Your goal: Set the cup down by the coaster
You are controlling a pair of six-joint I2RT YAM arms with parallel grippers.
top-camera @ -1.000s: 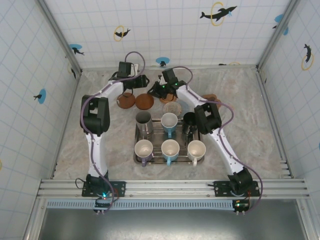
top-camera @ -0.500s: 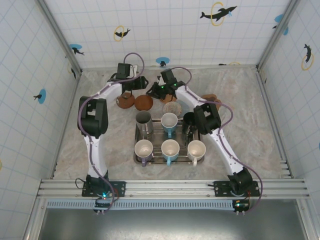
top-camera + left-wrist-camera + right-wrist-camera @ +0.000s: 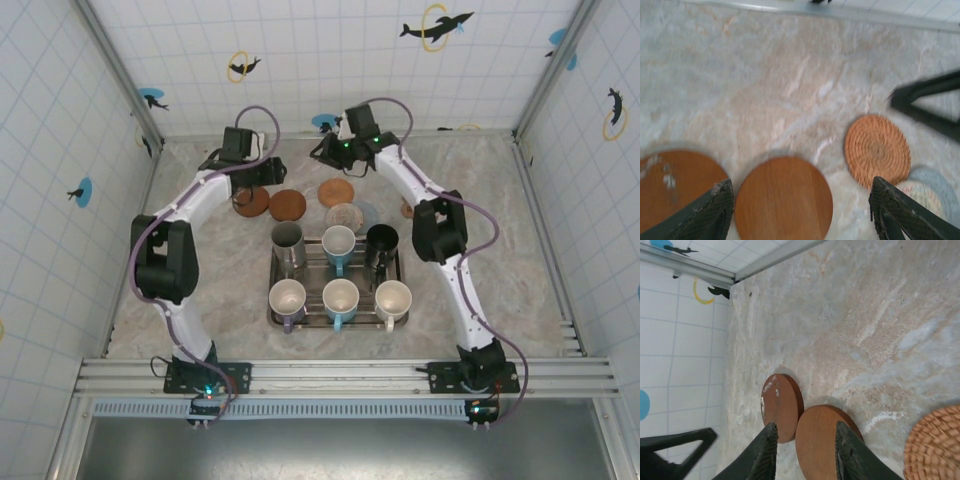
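Note:
Several cups stand in the metal tray (image 3: 274, 283): a steel cup (image 3: 288, 240), a blue one (image 3: 338, 243), a black one (image 3: 380, 240) and three pale ones in the front row. Behind the tray lie two brown wooden coasters (image 3: 288, 204) (image 3: 250, 202), a woven coaster (image 3: 337, 192) and a pale blue-rimmed coaster (image 3: 350, 215). My left gripper (image 3: 800, 210) is open above a wooden coaster (image 3: 783, 200), with the woven coaster (image 3: 877, 150) to its right. My right gripper (image 3: 805, 455) is open and empty over the same wooden coaster (image 3: 820, 435), beside a scuffed one (image 3: 782, 407). Both grippers (image 3: 268, 172) (image 3: 328, 155) hover near the back wall.
Another coaster (image 3: 410, 208) lies partly behind the right arm. Tiled walls close the marble table (image 3: 500, 230) at the back and both sides. The two grippers face each other closely over the coaster row.
The right gripper has drawn back from the woven coaster toward the rear wall, its jaws spreading. The left gripper has shifted slightly up and left.

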